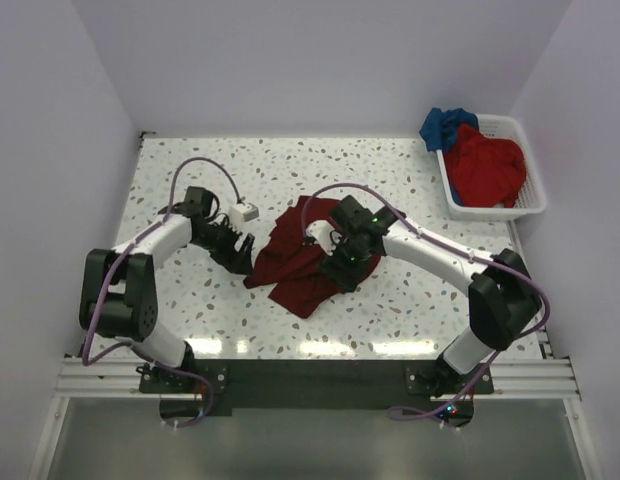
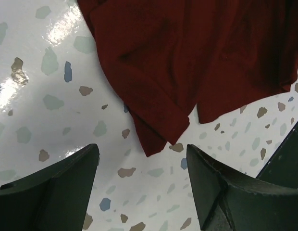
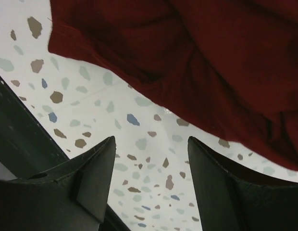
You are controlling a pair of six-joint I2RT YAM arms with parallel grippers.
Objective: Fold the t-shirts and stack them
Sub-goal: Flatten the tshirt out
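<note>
1. Maroon t-shirt (image 1: 302, 255) lies crumpled and unfolded mid-table, between the two arms, on the speckled table (image 1: 190, 170).
2. Left gripper (image 1: 238, 252) sits low at the shirt's left edge, arm bent in from the left side.
3. Left wrist view: left gripper (image 2: 142, 156) has its jaws spread and nothing pinched, only bare table between the dark fingers (image 2: 57, 192).
4. Same view: maroon t-shirt (image 2: 197, 57) fills the top, and a hemmed corner hangs down toward the gap. It stops just short of the fingertips, no contact visible.
5. Right gripper (image 1: 342, 268) is at the shirt's right side. From above it overlaps the cloth edge, and I cannot tell whether it touches.
6. Right wrist view: right gripper (image 3: 151, 144) also has its jaws spread and grips nothing, with speckled table showing between the fingers (image 3: 91, 183).
7. Same view: maroon t-shirt (image 3: 211, 62) runs across the top and right in bunched folds, just beyond the fingertips.
8. Red t-shirt (image 1: 487, 165) is heaped in the white basket (image 1: 535, 200) at the far right corner.
9. Blue t-shirt (image 1: 445, 125) is draped over the basket's far-left rim, touching the red one, well apart from both arms.
</note>
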